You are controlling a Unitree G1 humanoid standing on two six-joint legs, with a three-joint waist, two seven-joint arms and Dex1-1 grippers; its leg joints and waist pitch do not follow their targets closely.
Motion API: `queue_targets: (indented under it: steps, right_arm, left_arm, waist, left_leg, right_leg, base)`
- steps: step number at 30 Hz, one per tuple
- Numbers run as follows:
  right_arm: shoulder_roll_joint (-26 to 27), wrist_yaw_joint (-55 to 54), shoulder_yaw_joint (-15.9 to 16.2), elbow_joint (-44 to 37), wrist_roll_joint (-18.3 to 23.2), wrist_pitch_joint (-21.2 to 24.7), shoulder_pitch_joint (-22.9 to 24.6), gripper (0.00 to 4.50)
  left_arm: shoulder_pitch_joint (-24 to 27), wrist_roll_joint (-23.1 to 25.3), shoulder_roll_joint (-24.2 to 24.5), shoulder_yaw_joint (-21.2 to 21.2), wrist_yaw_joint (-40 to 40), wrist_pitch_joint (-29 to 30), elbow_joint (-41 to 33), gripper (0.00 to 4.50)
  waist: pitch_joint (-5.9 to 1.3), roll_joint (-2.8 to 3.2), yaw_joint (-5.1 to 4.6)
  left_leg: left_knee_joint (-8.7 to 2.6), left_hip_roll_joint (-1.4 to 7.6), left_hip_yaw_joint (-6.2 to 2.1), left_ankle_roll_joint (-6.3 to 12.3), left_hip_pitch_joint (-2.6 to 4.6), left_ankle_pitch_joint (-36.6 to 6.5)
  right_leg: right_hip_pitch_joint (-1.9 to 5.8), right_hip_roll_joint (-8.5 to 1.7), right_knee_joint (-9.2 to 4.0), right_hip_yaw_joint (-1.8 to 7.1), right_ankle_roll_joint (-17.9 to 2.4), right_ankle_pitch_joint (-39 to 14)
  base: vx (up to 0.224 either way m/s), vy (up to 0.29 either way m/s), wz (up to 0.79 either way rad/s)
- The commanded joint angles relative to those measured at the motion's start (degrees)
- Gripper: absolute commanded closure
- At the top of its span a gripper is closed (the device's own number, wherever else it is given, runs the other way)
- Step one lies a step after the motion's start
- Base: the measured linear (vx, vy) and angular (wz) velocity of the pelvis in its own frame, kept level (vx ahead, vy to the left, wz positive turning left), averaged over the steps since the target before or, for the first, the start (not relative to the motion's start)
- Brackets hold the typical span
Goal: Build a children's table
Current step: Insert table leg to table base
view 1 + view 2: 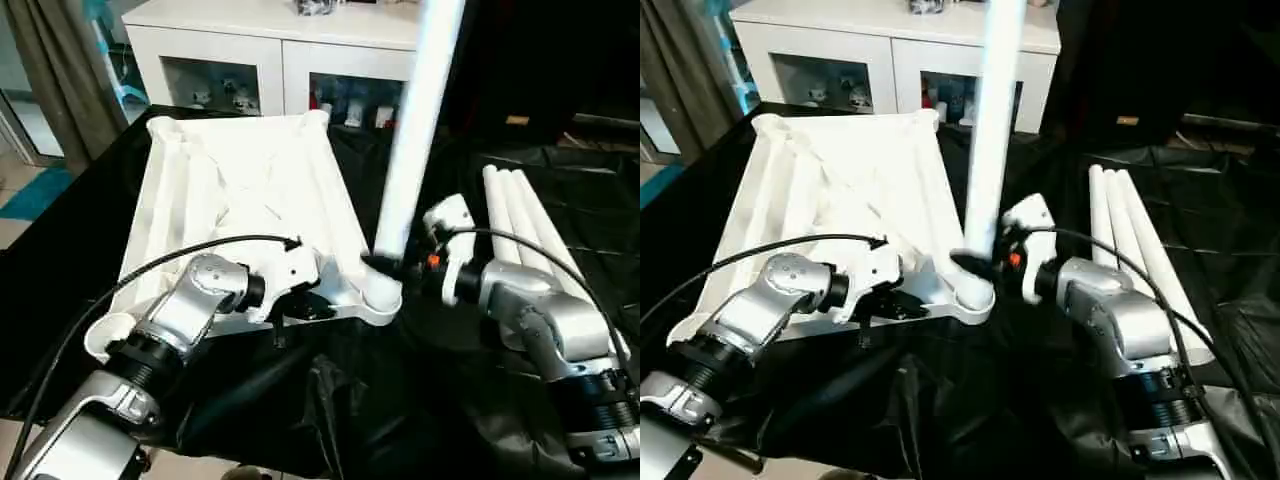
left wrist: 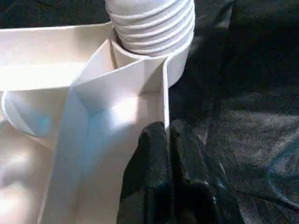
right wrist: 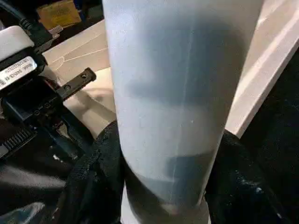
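Note:
The white tabletop (image 1: 240,190) lies underside up on the black cloth, ribs showing. One white leg (image 1: 415,130) stands upright in its near right corner socket (image 1: 380,292); the left wrist view shows the leg's threaded end (image 2: 152,23) seated in that socket. My left gripper (image 1: 300,300) is shut on the tabletop's thin near rim wall, close to that corner, with a black finger (image 2: 145,158) on each side of the wall. My right gripper (image 1: 385,265) is shut on the leg just above the socket, its black fingers (image 3: 93,182) pressing both sides of the tube (image 3: 177,93).
Three more white legs (image 1: 525,230) lie side by side on the black cloth at the right. A white glass-door cabinet (image 1: 280,50) stands behind the table. A curtain (image 1: 60,70) hangs at the far left. Black cables loop over both forearms.

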Motion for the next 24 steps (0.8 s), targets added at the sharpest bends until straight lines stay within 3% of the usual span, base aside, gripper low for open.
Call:
queue_targets:
  steps: [1,6,16,20,23,24]
  right_arm:
    - [-0.6,1.5,1.2,0.6,-0.4,1.8,0.0,2.61]
    - [-0.4,1.5,1.2,1.5,-1.1,1.3,-0.3,2.61]
    - [4.3,-2.2,-4.6,10.0,1.0,-2.7,-0.2,2.61]
    - [6.4,-2.4,-7.9,12.0,3.5,-4.4,2.8,2.61]
    - [6.9,-2.6,-8.4,12.8,3.3,-5.7,3.4,2.61]
    - [7.6,-3.0,-9.4,14.2,2.8,-8.6,5.4,2.62]
  left_arm:
    - [-1.1,0.8,-0.2,0.0,-0.1,-0.7,0.6,4.5]
    - [-1.1,0.9,-0.2,0.1,-0.2,-0.8,0.9,4.5]
    - [-1.3,1.3,-0.6,0.6,0.2,-0.9,0.8,4.5]
    - [-1.7,1.6,-0.6,1.1,1.4,-1.5,1.4,4.5]
    - [-1.8,1.8,-0.6,1.3,1.5,-1.7,1.5,4.5]
    - [-2.0,1.8,-0.9,1.6,1.8,-1.8,1.9,4.5]
  waist:
    - [-3.79,-0.7,-0.25]
    - [-3.88,-0.69,-0.22]
    - [-3.76,-0.61,-0.27]
    - [-3.76,-0.6,-0.15]
    - [-3.73,-0.45,-0.23]
    - [-3.71,-0.5,-0.19]
  left_leg:
    - [-4.8,3.06,-0.77,0.9,0.8,-7.6]
    - [-4.81,3.1,-0.8,0.87,0.76,-7.1]
    - [-5.01,3.15,-0.85,0.11,0.91,-9.5]
    - [-5.11,3.17,-0.9,0.11,0.84,-10.0]
    - [-5.22,3.21,-0.94,-0.05,0.83,-10.3]
    - [-5.25,3.21,-0.92,-0.25,0.91,-11.3]
  right_leg:
    - [2.66,-4.73,-4.2,2.64,-12.6,-8.9]
    - [2.63,-4.79,-4.08,2.61,-12.7,-7.7]
    - [2.44,-4.87,-4.46,2.57,-12.8,-10.6]
    - [2.47,-5.06,-4.6,2.6,-12.5,-11.3]
    - [2.41,-4.97,-4.62,2.55,-12.5,-11.2]
    - [2.31,-5.06,-4.78,2.55,-12.3,-12.5]
  base:
    - [0.0,0.0,0.0]
    - [0.0,0.0,0.0]
    - [0.0,0.0,0.0]
    - [0.0,0.0,0.0]
    - [0.0,0.0,0.0]
    - [0.0,0.0,0.0]
